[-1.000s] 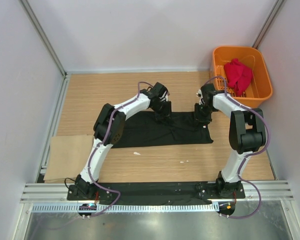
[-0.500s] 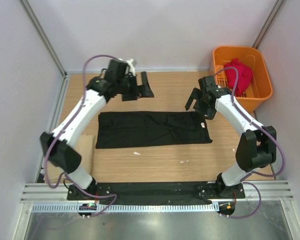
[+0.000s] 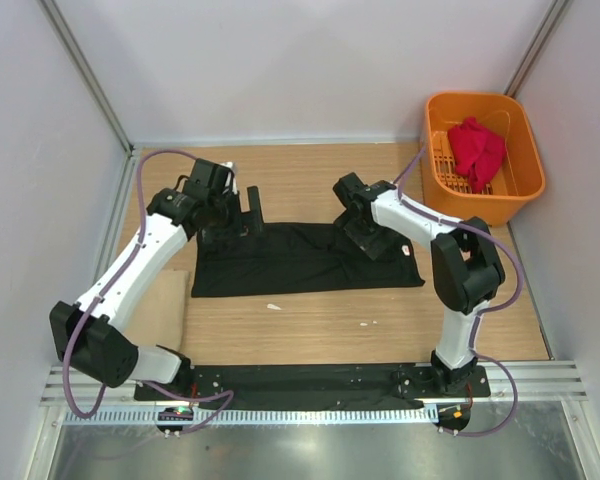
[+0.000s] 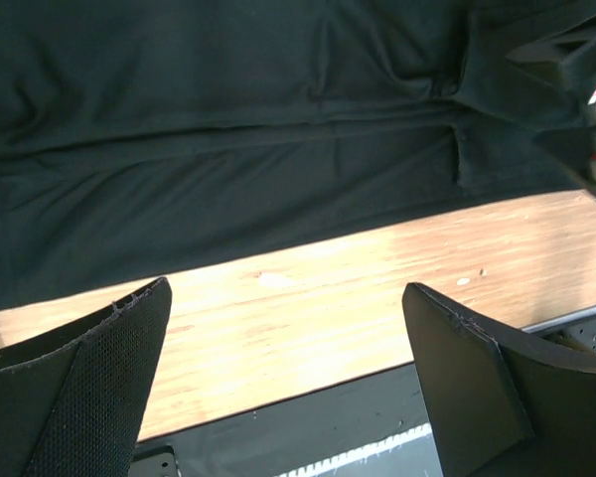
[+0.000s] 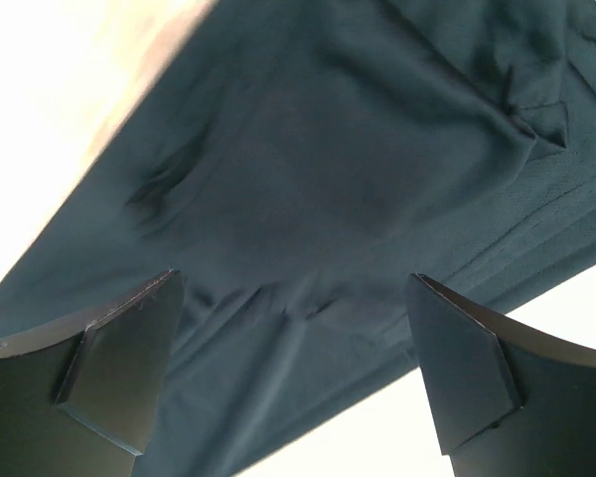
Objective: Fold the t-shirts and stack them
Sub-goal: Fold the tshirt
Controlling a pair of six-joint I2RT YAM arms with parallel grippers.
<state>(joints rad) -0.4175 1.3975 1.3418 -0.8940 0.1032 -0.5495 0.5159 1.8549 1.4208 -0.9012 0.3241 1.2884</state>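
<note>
A large black t-shirt (image 3: 300,262) lies flat on the wooden table as a long folded strip. A red t-shirt (image 3: 477,148) sits crumpled in the orange basket (image 3: 525,180). My left gripper (image 3: 238,215) hovers open over the black shirt's far left edge. In the left wrist view the black t-shirt (image 4: 228,129) fills the top, and the left gripper (image 4: 288,333) has nothing between its fingers (image 4: 89,388). My right gripper (image 3: 366,236) stands open just above the shirt's right half. The right wrist view shows the right gripper (image 5: 296,343) over wrinkled black t-shirt cloth (image 5: 318,199).
A tan cardboard sheet (image 3: 158,300) lies at the table's left front, partly under my left arm. The basket stands in the back right corner against the wall. A black base rail (image 3: 310,380) runs along the near edge.
Both grippers have opened and let go of the black shirt. The left arm swung up to the back, then moved over the shirt's left end. The right gripper moved left over the shirt.
</note>
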